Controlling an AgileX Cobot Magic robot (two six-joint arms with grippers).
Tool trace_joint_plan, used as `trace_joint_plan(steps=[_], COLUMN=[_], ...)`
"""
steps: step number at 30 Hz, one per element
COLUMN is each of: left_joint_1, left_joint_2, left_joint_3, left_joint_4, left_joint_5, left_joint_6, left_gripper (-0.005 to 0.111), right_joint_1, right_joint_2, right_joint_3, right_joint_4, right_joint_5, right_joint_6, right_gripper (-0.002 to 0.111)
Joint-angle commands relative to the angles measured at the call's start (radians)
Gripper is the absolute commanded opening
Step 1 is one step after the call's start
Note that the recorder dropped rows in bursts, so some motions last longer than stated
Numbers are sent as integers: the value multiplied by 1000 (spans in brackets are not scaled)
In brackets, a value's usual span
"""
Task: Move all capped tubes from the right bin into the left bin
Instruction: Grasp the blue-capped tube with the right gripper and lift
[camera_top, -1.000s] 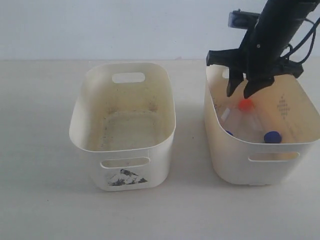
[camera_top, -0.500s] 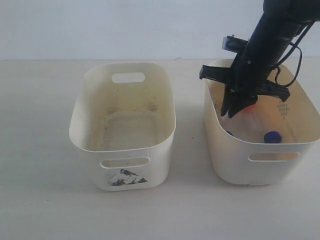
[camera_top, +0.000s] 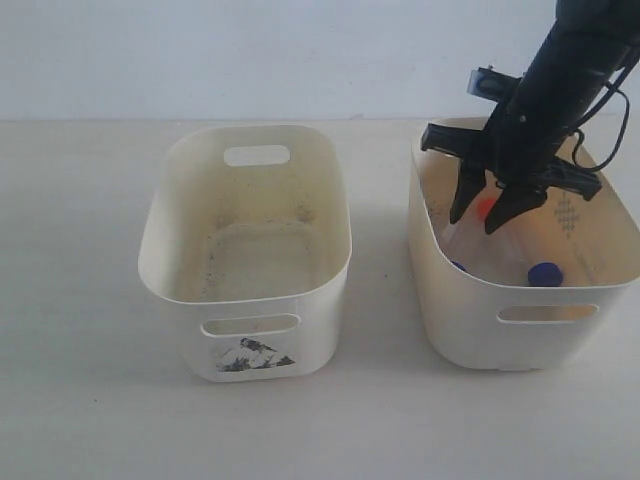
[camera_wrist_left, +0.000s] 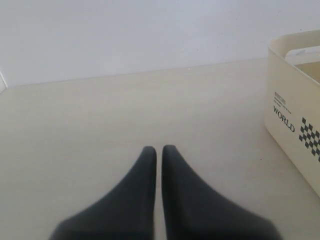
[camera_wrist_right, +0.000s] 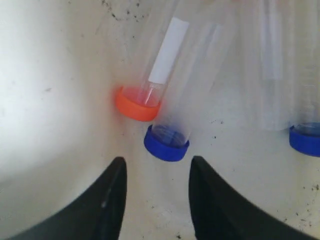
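Hidden: in the exterior view the right bin's (camera_top: 520, 325) front wall covers a small part of the tubes (camera_wrist_right: 170, 65). An orange cap (camera_top: 487, 207) and two blue caps (camera_top: 545, 273) show.
Cut off: in the right wrist view the outer blue cap (camera_wrist_right: 305, 140) runs past the picture edge. In the left wrist view a tub wall (camera_wrist_left: 295, 115) printed "WORLD" is cropped, and which bin it belongs to cannot be told.
Right gripper (camera_top: 477, 222): inside the right bin, fingers (camera_wrist_right: 107, 200) spread apart, holding nothing.
Tubes and fingers: all three tubes lie on the right bin's floor. The orange cap touches the near blue cap (camera_wrist_right: 166, 142), which sits just beyond the gap between the fingertips without touching them.
Left gripper (camera_wrist_left: 158, 150): fingers pressed nearly together, holding nothing, above the table (camera_wrist_left: 75, 125).
Materials: tubes are clear plastic, and the orange-capped one has a white strip. Both bins are cream and rectangular with rounded corners.
Left bin (camera_top: 160, 230): speckled floor, black-and-white sticker.
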Motion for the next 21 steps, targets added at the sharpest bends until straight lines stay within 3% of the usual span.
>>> trace_joint_plan(steps=[1,21], left_joint_1=[1,1], left_joint_2=[-2,-2], left_joint_3=[-4,-4], left_joint_4=[-7,-7], left_joint_5=[-14,-14], left_joint_6=[-12,-12], left_gripper=[4,4], right_joint_1=[-2,-2], right_joint_2=[23,117], right_joint_3=[-5,-5], right_joint_4=[-2,-39], right_joint_5=[-16,-77], right_joint_6=[-6,3], right_gripper=[38,38])
